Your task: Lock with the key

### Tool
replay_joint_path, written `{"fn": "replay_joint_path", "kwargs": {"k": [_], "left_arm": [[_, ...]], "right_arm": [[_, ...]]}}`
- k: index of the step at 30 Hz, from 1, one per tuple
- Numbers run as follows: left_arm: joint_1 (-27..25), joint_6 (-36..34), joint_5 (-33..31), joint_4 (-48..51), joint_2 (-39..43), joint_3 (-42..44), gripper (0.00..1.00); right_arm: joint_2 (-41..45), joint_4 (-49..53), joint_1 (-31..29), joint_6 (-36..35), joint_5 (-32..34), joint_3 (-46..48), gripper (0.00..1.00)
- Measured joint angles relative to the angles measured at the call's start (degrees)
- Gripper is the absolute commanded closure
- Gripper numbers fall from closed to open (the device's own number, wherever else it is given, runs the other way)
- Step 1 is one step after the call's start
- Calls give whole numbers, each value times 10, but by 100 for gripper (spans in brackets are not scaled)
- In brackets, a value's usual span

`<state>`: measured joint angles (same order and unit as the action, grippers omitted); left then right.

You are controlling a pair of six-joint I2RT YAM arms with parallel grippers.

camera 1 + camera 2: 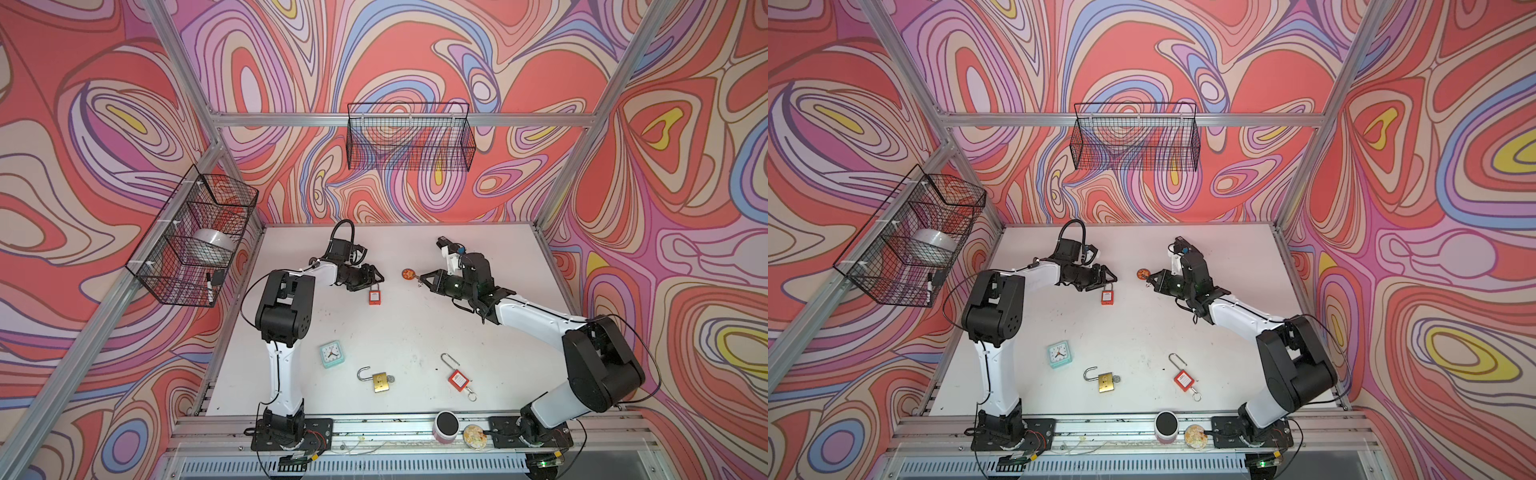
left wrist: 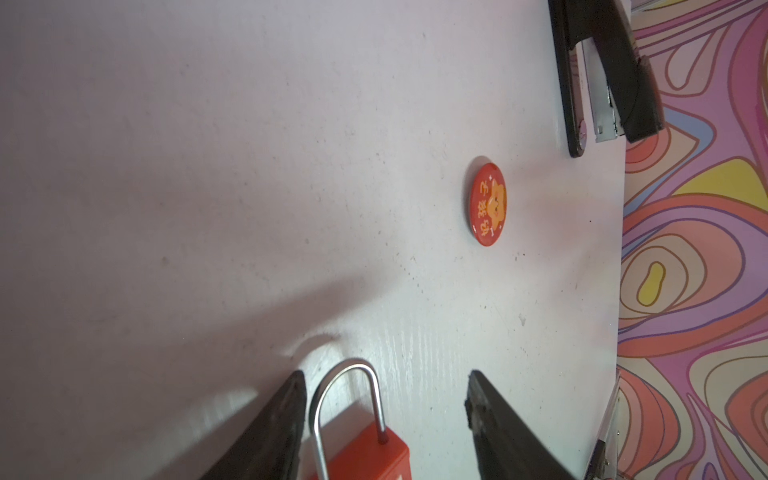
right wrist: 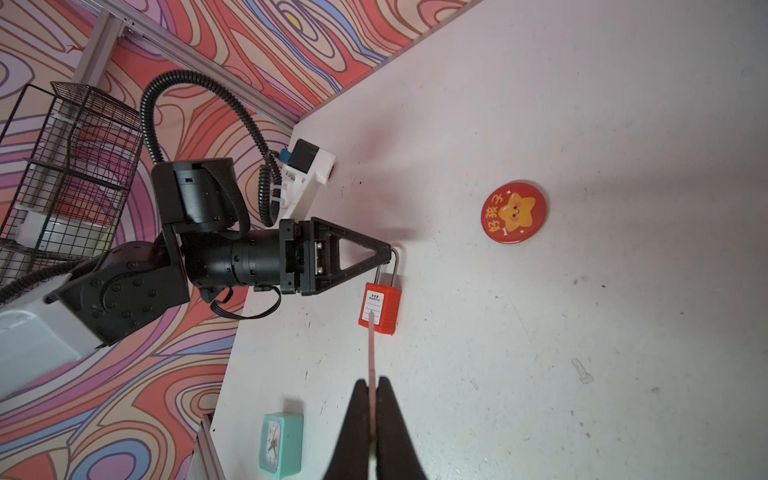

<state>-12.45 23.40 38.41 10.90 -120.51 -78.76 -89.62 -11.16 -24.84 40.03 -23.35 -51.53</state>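
Padlock [image 1: 375, 297], red, rests on the table [image 1: 399, 332] left of centre, its long axis running front to back, shackle [image 2: 345, 374] toward the rear wall and between the parted, unclamped fingers of the left gripper [image 2: 386, 376]. Right gripper [image 3: 372, 384] is clenched on the key [image 3: 371, 353], blade aimed at it, well apart

Bench [image 1: 407, 324]: white, dark-speckled.
Walls [image 1: 374, 54]: swirling bands of coral, lilac, blue, yellow.
Padlock [image 1: 375, 297]: red body, white label, silver shackle.
Key [image 3: 371, 361]: pale pink.
Badge [image 1: 408, 274]: red, orange star.
Clock [image 1: 332, 353]: mint, white face.
Brass padlock [image 1: 380, 382]: gold.
Baskets [image 1: 409, 141]: black wire.
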Motion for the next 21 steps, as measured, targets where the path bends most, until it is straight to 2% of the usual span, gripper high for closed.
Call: {"fn": "replay_joint_path", "kwargs": {"k": [6,11,21], "left_arm": [[0,0,-26,2,16,0,35],[1,0,-40,0,66,12,35],[8,11,-56,-25,177,135,35]], "right_arm": [[-9,-16,-3,38,9,10,100],[-25,-28,-34,80,48,28,100],[-97,-91,-113,189,156,31,100]]}}
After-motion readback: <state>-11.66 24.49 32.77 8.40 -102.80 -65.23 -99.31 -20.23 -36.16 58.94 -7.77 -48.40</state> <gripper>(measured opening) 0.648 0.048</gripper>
